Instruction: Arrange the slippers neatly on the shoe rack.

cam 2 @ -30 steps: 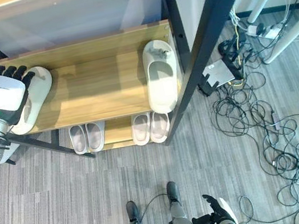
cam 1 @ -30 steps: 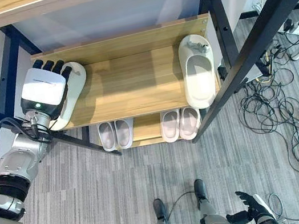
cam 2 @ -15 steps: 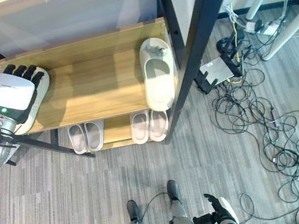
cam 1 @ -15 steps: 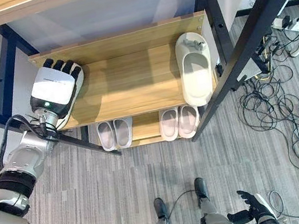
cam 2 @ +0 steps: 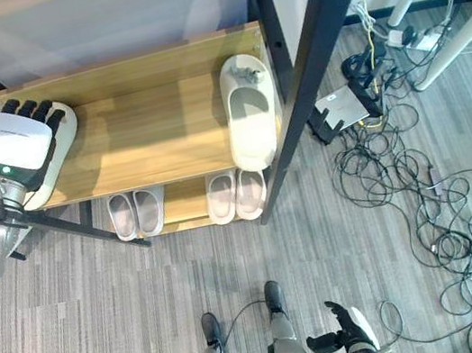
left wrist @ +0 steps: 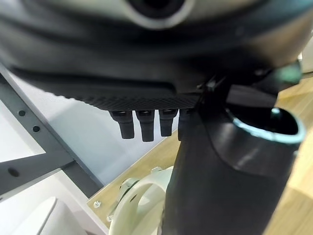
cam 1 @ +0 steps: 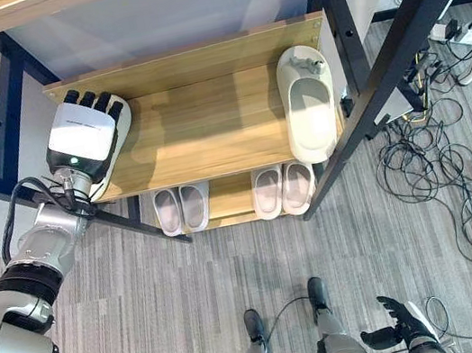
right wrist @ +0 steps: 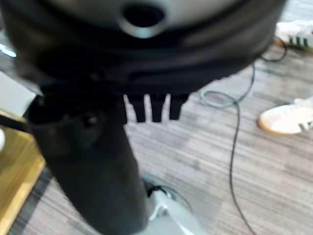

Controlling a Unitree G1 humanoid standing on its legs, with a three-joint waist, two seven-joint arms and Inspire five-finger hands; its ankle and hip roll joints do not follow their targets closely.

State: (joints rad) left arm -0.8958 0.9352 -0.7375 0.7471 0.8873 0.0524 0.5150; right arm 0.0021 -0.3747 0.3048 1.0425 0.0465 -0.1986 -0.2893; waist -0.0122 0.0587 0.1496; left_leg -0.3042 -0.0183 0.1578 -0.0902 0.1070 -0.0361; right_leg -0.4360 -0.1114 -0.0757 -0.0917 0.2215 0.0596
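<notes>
The left cream slipper (cam 1: 118, 151) lies at the left end of the shoe rack's upper shelf (cam 1: 200, 128), directly under the left hand (cam 1: 83, 138). Its long axis runs front to back, tilted slightly, toe toward the rear wall. The hand's fingers (cam 1: 87, 99) lie straight over the slipper's toe end, not curled around it; actual contact cannot be judged. Its mate, the right cream slipper (cam 1: 310, 113), lies well apart from those fingers at the shelf's right end, also front to back. The left hand is clearly nearer. The right hand (cam 1: 400, 330) hangs low by the floor, fingers loosely spread. On the lower shelf (cam 1: 226, 198) sit 2 pairs of pale slippers (cam 1: 182, 210).
</notes>
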